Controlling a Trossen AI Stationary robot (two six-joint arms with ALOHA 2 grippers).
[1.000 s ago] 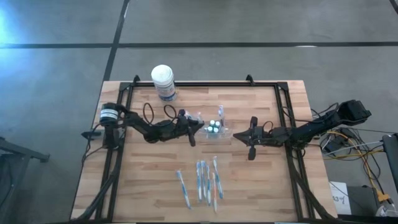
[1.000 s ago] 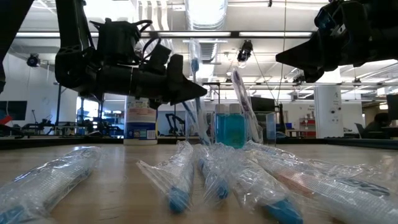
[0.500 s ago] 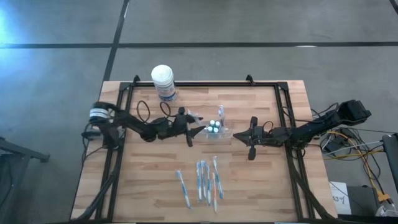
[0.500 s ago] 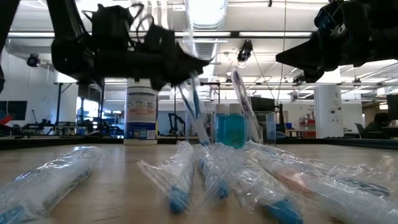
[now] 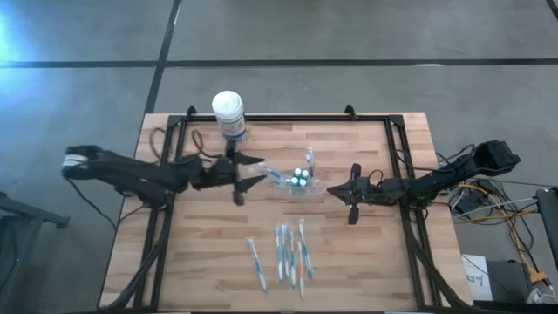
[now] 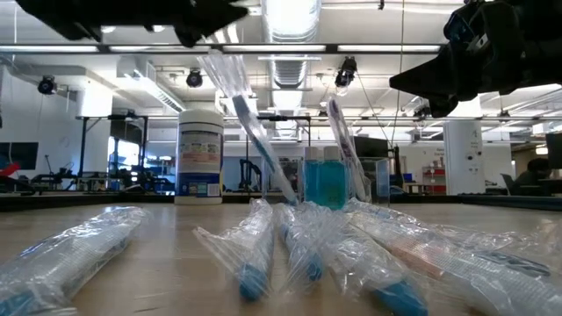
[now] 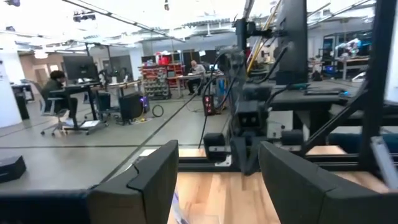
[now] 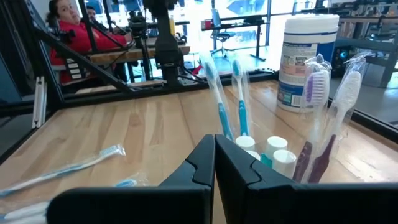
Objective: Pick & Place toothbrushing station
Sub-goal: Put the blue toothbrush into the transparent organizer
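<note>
Left gripper (image 5: 253, 173) hung above the table just beside the station (image 5: 299, 181), fingers spread wide, nothing between them. The station sat mid-table, between the two grippers. It held small white-capped bottles (image 8: 268, 147) and several wrapped brushes, one of which (image 6: 250, 132) leaned steeply out toward your left arm. Right gripper (image 5: 353, 194) waited on the station's other side, pinched tight on nothing. More wrapped brushes (image 5: 283, 255) lay in a row nearer the front edge, well apart from the station, and the canister (image 5: 229, 114) stood at the back edge. Judged that you were between a placement and the next pick. To do this well, you needed to lift the left arm clear before swinging it, since the leaning brush looked easy to snag and lever out. For the next brush, the outermost one in the row looked best, taken across its handle. The crinkled wrap looked slippery, so a slow squeeze seemed wise.
</note>
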